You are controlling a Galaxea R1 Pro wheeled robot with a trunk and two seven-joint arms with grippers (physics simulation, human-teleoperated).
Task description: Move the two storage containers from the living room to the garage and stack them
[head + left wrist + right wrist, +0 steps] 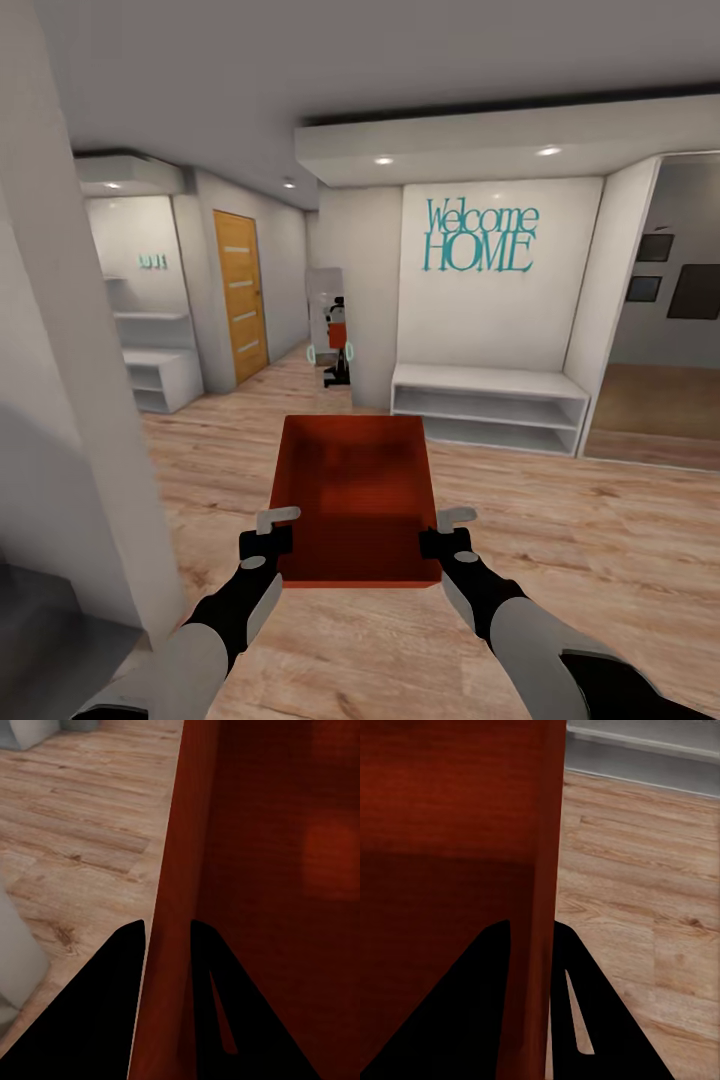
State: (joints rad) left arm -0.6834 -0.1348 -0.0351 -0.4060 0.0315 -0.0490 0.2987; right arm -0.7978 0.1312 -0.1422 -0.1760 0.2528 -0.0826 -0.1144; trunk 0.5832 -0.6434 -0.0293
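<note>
An orange-red open-topped storage container (356,492) hangs in front of me above the wood floor, held level between both arms. My left gripper (277,530) is shut on its left wall, one finger inside and one outside; the left wrist view shows that wall (169,945) pinched between the dark fingers (120,975). On the opposite side my right gripper (444,532) is shut on the right wall, seen as the wall (536,945) between its fingers (577,990). The box looks empty. I am in a wood-floored hallway.
A white wall with "Welcome HOME" lettering (480,238) stands ahead over a low white shelf bench (488,406). An orange door (240,296) is at the left, a mirror (332,325) reflects me, a white pillar (60,400) is close at left, and an opening (660,400) lies right.
</note>
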